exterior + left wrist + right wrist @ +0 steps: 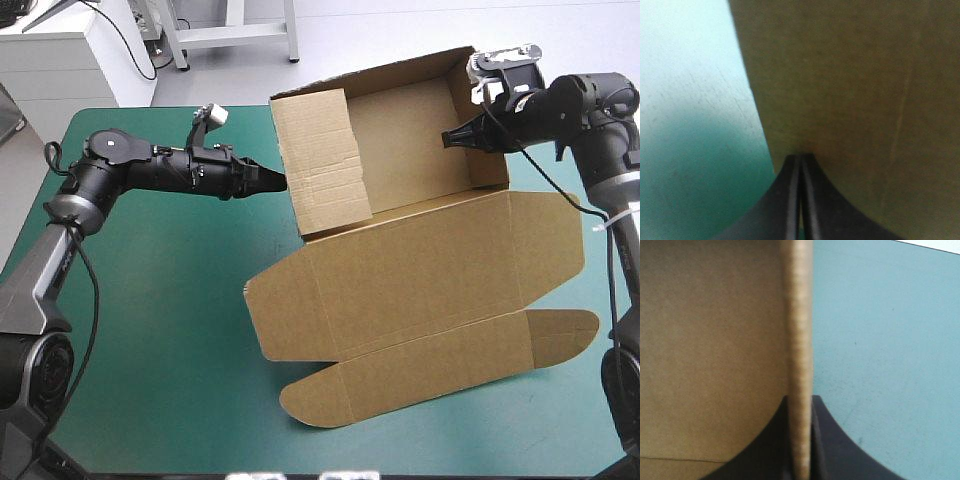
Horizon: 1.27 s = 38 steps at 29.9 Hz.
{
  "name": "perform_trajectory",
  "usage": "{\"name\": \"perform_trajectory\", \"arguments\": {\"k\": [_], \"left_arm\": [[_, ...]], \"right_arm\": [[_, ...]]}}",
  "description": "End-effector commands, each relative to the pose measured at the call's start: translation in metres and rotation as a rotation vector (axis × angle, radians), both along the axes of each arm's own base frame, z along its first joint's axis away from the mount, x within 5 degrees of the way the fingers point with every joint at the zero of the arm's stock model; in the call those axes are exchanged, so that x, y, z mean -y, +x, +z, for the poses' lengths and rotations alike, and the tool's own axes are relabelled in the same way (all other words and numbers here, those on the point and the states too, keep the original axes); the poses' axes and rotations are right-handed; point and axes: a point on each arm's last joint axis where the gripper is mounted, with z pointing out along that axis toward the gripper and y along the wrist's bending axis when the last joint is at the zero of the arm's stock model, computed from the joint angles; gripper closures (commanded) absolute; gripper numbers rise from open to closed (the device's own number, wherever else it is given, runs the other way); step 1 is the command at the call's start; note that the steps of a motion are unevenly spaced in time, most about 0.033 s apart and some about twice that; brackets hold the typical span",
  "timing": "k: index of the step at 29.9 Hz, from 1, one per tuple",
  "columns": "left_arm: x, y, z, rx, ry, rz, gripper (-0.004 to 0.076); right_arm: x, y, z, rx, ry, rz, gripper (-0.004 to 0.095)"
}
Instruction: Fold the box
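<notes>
brown board: box (400,270) on the teal-green cover (150,330), from the centre out to 1 o'clock; tray walls up at the far end, lid (420,275) lying flat toward 5 o'clock.
left gripper (278,182): clenched to a point, nothing held, tip pressed on the outside of the left wall (322,165) at the tray's 9 o'clock.
right gripper (458,137): pinching the right wall (487,150) at 3 o'clock, board edge caught between the fingers (827,450).
step, by the look of it: squaring up the side walls before tucking.
doing it well: push low and level from 9 o'clock, hold firm at 3 o'clock, go slowly, mind the seeming tilt of the left wall.
risk: buckling of the light board, or sliding of the whole tray toward 3 o'clock under too hard a push.
</notes>
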Motion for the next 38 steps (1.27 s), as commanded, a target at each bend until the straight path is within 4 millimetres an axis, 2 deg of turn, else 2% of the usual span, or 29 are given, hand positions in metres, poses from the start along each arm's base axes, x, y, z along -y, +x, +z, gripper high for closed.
{"name": "perform_trajectory", "arguments": {"k": [1,7,10,18,21,30,38], "left_arm": [[0.01,-0.015,0.033,0.063,-0.11,-0.022,0.0731],[0.012,-0.015,0.044,0.044,-0.251,-0.017,0.0727],[0.013,-0.015,0.05,0.041,-0.315,-0.015,0.0688],[0.014,-0.02,0.053,0.029,-0.345,-0.065,0.0407],[0.014,-0.021,0.054,0.024,-0.365,-0.075,0.034],[0.008,-0.022,0.059,0.016,-0.417,-0.089,0.0332],[0.005,-0.018,0.049,0.02,-0.311,-0.053,0.0342]], "right_arm": [[0.003,-0.011,0.028,0.134,0.037,-0.013,0.0927],[0.007,-0.011,0.027,0.126,-0.011,-0.028,0.0927],[0.006,-0.008,0.023,0.113,-0.014,-0.029,0.0928],[0.005,0.001,0.01,0.057,-0.023,-0.028,0.0927],[0.005,0.004,0.007,0.044,-0.026,-0.033,0.0927],[0.007,0.005,0.006,0.046,-0.044,-0.044,0.0927],[0.008,0.005,0.008,0.055,-0.048,-0.052,0.0927]]}}
